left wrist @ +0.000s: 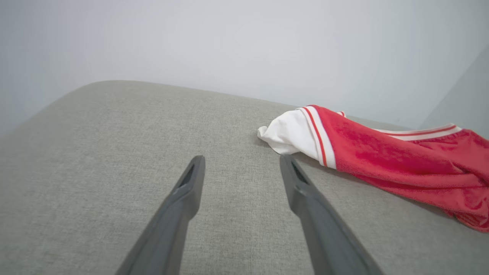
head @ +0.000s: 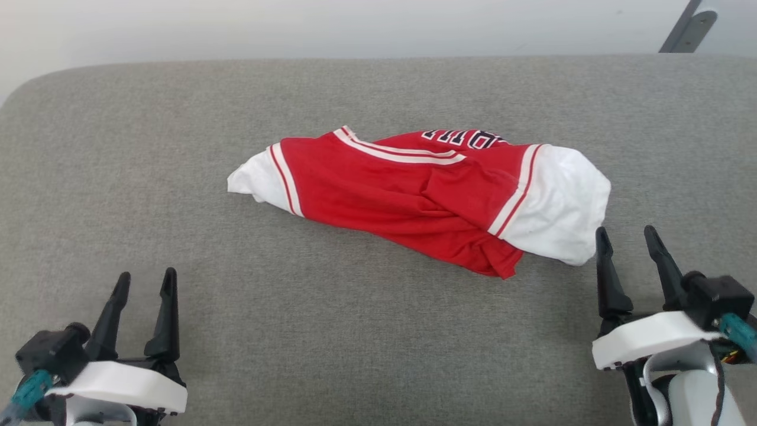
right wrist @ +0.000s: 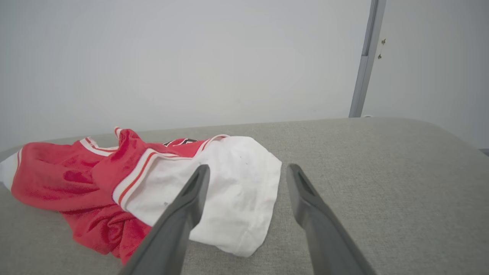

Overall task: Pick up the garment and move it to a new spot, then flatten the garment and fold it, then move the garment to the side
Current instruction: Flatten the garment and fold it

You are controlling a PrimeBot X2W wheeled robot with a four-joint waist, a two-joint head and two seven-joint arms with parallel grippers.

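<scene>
1. The garment [head: 414,195] on its bed, a grey padded surface [head: 295,331]. The garment is one crumpled heap lying ahead of both grippers and between their lines of reach. Neither gripper touches it. Pick-up judged not yet begun.
2. Red body [head: 378,195]. Folded over on itself and rumpled toward the right gripper's side, with a striped trim band [head: 402,152] running across the top. It reads as dropped, not laid out, so it will likely need lifting and spreading before any fold.
3. Large white sleeve [head: 562,201]. Puffed and rounded, just beyond the right gripper's fingertips and slightly to its inner side. In the right wrist view its inner finger crosses in front of this sleeve. Whether they touch cannot be told.
4. Right gripper [head: 626,232]. Fingers spread wide, nothing between them. It is the nearer of the two to the cloth, which probably makes it the first to grasp.
5. Left gripper [head: 148,273]. Fingers spread wide, nothing between them. It sits over bare surface with the cloth ahead and to its inner side, apart. Likely waiting to take the far end.
6. Small white sleeve end [head: 254,180]. Tapered and flat on the surface. It is the part of the garment nearest the left gripper.
7. Dark lettering [head: 464,139]. White-outlined and partly hidden by a fold on the far edge, away from both grippers.
</scene>
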